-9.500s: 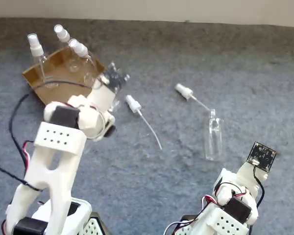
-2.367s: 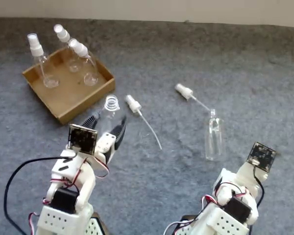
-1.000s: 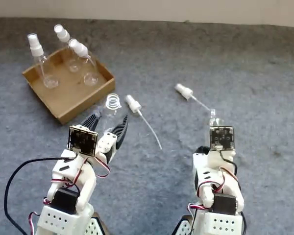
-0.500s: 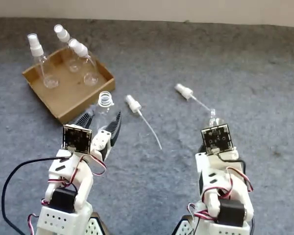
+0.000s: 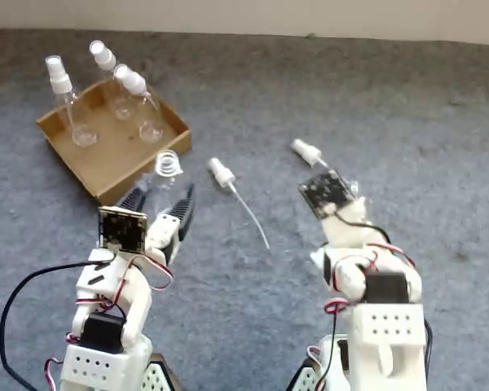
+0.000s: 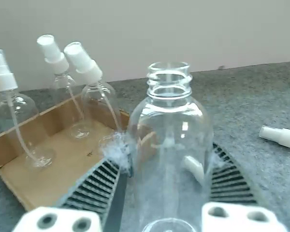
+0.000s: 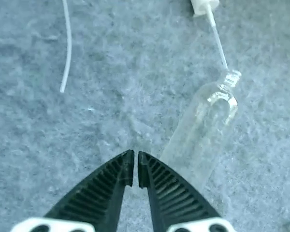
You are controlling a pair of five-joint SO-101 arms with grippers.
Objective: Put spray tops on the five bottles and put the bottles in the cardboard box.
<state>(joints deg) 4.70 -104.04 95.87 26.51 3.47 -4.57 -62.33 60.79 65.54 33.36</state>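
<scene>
Three bottles (image 5: pixel 143 110) boxed, two spray tops (image 5: pixel 222 172) loose

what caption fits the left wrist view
Left gripper holds an open bottle upright by the box of three capped bottles.

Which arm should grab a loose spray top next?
Probably the right. The left gripper is busy holding the open bottle upright, while the right gripper is shut and empty above the carpet, near a loose spray top.
</scene>
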